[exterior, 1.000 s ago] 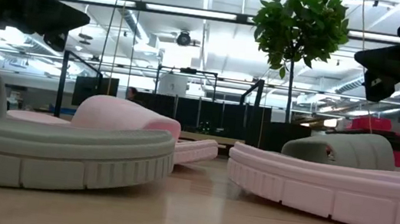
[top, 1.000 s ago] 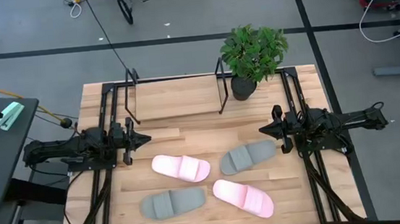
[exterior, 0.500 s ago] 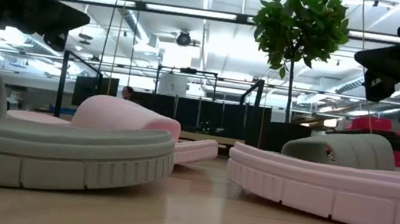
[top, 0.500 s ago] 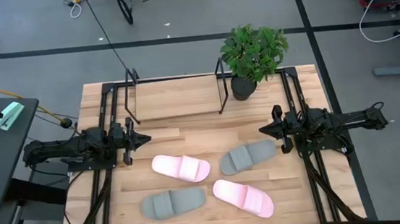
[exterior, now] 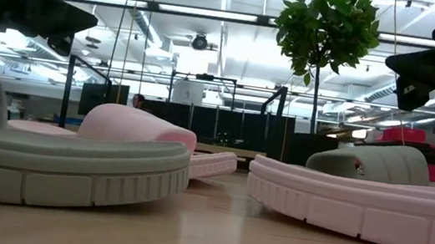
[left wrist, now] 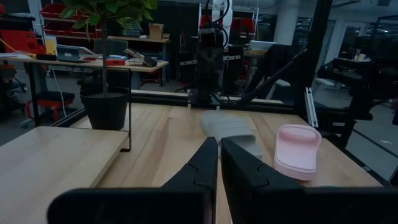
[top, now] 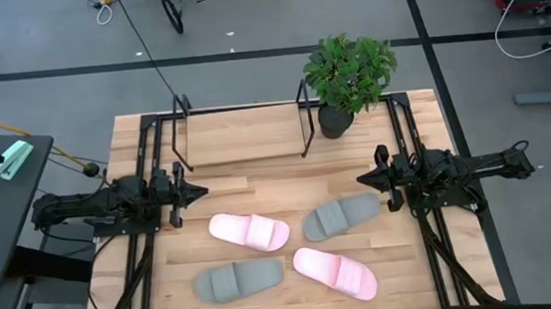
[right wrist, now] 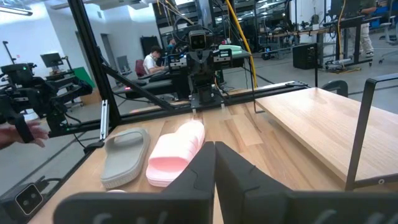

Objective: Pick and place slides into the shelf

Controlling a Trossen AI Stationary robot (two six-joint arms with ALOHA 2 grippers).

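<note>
Four slides lie loose on the table, none yet on the shelf (top: 244, 134), whose bare wooden board waits at 12 o'clock. One pink slide (top: 249, 231) sits near the table's centre, a grey slide (top: 341, 216) just to its 3 o'clock, a second grey slide (top: 238, 279) at 7 o'clock of centre and a second pink slide (top: 335, 272) at 5 o'clock, the two pairs close but apart.

Nothing has shifted over the past second: the sandals keep their places and both arms hold the same level pose above the boards. The left gripper (top: 199, 192) hovers at 9 o'clock with its fingers pinched together on nothing; the right gripper (top: 363, 179) mirrors it at 3 o'clock, likewise closed and empty. A potted plant (top: 349, 78) stands at 1 o'clock, just beside the shelf's right end frame.

By the look of it the job has not begun; either claw must open before it can take the first sandal, and the nearest candidates are the central pink and grey ones.
</note>
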